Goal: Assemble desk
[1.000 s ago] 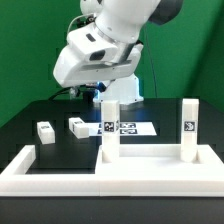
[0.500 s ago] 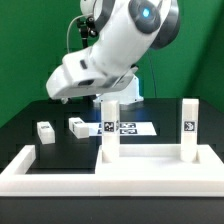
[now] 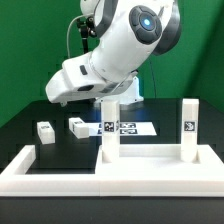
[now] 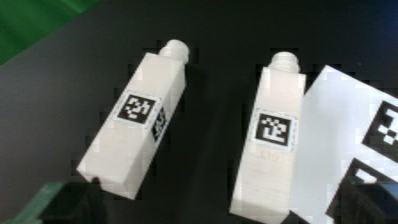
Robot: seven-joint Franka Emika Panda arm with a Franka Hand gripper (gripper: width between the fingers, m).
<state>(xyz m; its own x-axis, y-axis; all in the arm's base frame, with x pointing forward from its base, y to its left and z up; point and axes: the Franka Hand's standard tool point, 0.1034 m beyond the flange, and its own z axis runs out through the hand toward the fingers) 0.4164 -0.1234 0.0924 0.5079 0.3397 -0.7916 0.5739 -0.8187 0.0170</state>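
Note:
The desk top (image 3: 150,163) lies upside down at the front of the table, with two white legs (image 3: 112,126) (image 3: 188,128) standing upright on it. Two loose legs (image 3: 45,132) (image 3: 77,126) lie on the black table toward the exterior view's left. My gripper (image 3: 52,97) hovers above them, open and holding nothing. The wrist view looks down on both loose legs (image 4: 134,115) (image 4: 278,125), side by side, each with a tag and a peg end. My gripper (image 4: 214,212) is apart from them, its dark fingertips (image 4: 63,205) showing at the picture's edge.
The marker board (image 3: 130,128) lies flat behind the desk top and shows beside the loose legs in the wrist view (image 4: 365,105). A long low white border wall (image 3: 22,165) runs along the front and the exterior view's left. A green backdrop stands behind.
The arm has swung toward the exterior view's left and tilted, bringing the hand over the two loose legs. The jaws stayed open. No part moved.

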